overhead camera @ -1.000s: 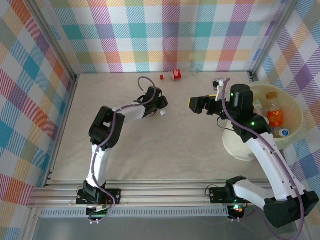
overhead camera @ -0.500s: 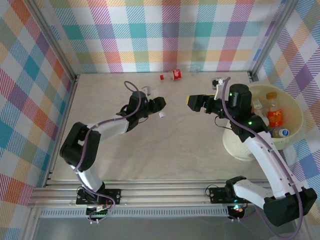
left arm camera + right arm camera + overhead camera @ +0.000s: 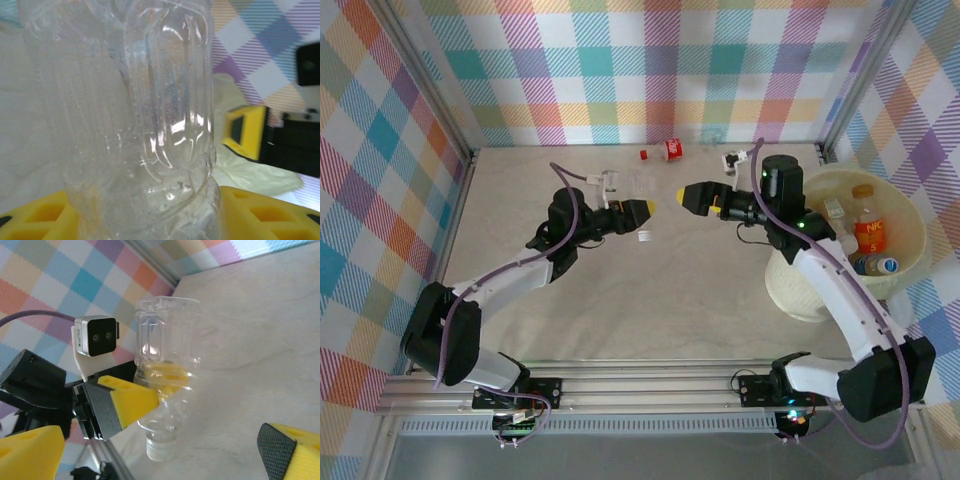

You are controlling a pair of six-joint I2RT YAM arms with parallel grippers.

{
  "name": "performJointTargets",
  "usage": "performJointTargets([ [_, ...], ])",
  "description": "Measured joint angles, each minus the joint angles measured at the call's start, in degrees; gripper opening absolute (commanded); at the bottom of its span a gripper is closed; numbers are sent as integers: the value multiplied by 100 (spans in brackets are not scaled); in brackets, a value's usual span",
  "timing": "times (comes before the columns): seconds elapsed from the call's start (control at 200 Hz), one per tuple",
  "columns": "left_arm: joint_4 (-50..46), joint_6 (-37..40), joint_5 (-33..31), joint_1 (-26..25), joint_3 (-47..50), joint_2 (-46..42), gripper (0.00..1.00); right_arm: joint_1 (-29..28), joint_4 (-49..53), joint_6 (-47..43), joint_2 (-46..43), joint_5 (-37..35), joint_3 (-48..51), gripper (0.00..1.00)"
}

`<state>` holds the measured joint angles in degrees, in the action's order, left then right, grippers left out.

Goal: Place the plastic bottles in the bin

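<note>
Bin (image 3: 807,297) sits at the table's (image 3: 670,310) right edge, with bottles (image 3: 870,232) inside. Left arm (image 3: 505,285) stretches high toward centre, left jaws clamped on a clear bottle (image 3: 164,332) whose long axis crosses them, cap nearest the arm bases. Right arm (image 3: 840,300) reaches leftward, right jaws spread wide, facing that bottle close by. Red-labelled bottle (image 3: 670,149) lies by the far wall.

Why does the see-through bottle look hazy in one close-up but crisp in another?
Left wrist view: the clear bottle sits close to the lens, so it blurs, with glints on its ridges. Right wrist view: farther off, it is sharper. Top view: even light, faint shadows.
</note>
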<state>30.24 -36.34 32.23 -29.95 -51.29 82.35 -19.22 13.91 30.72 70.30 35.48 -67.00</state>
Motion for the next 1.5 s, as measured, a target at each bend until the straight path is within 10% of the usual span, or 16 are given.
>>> performJointTargets([
  [0.49,-13,498,1174,-647,-273,-260,51,-186,-87,269,365,916,-448,100],
  [1.5,-160,627,1176,-820,-603,-107,52,-374,-369,153,343,634,-304,47],
])
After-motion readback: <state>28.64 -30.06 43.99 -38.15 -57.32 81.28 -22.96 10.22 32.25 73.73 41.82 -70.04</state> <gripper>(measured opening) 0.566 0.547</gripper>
